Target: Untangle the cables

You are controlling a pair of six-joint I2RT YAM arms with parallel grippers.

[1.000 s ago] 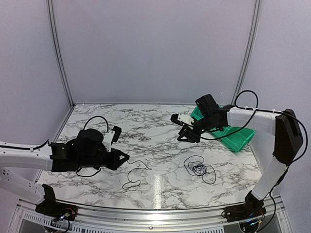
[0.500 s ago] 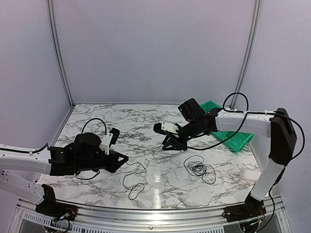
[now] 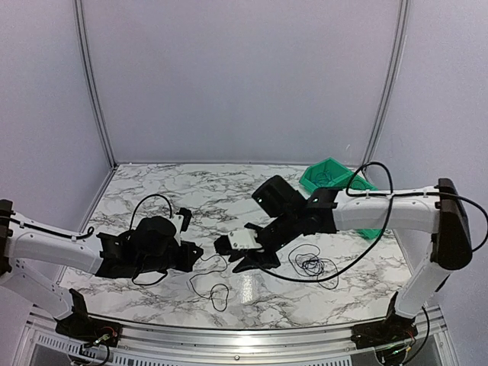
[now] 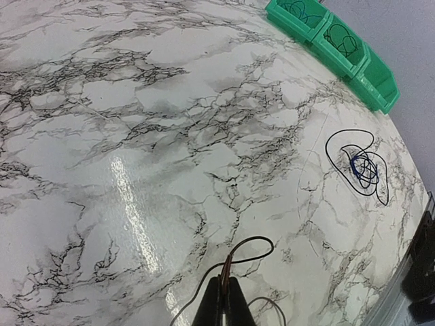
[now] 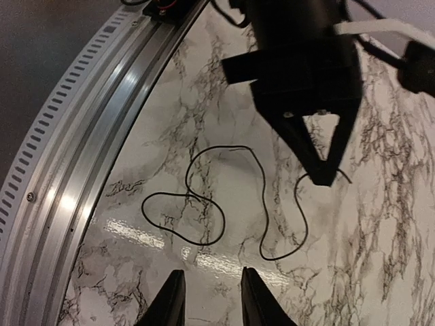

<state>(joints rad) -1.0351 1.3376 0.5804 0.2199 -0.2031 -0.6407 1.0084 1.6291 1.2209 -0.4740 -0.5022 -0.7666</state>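
Observation:
My left gripper (image 3: 197,256) is shut on one thin black cable (image 3: 219,287), pinching a bend of it between the fingertips (image 4: 228,291). That cable (image 5: 264,208) trails from there in loose loops over the marble, toward the near edge. My right gripper (image 3: 232,255) hovers just right of the left one, open, with nothing between its fingers (image 5: 170,299); the looped cable lies just ahead of them. The remaining cables form a small tangle (image 3: 311,265) of black loops with a blue coil (image 4: 360,166), lying apart to the right under the right forearm.
A green bin (image 3: 335,177) with compartments stands at the back right, with thin cables coiled inside it (image 4: 333,37). The metal rail (image 5: 88,136) of the table's near edge runs close to the looped cable.
The right arm swung from the green bin leftward and down to just beside the left gripper, its jaws narrowing a little. The left gripper stayed shut; the cable's loops shifted toward the near edge.

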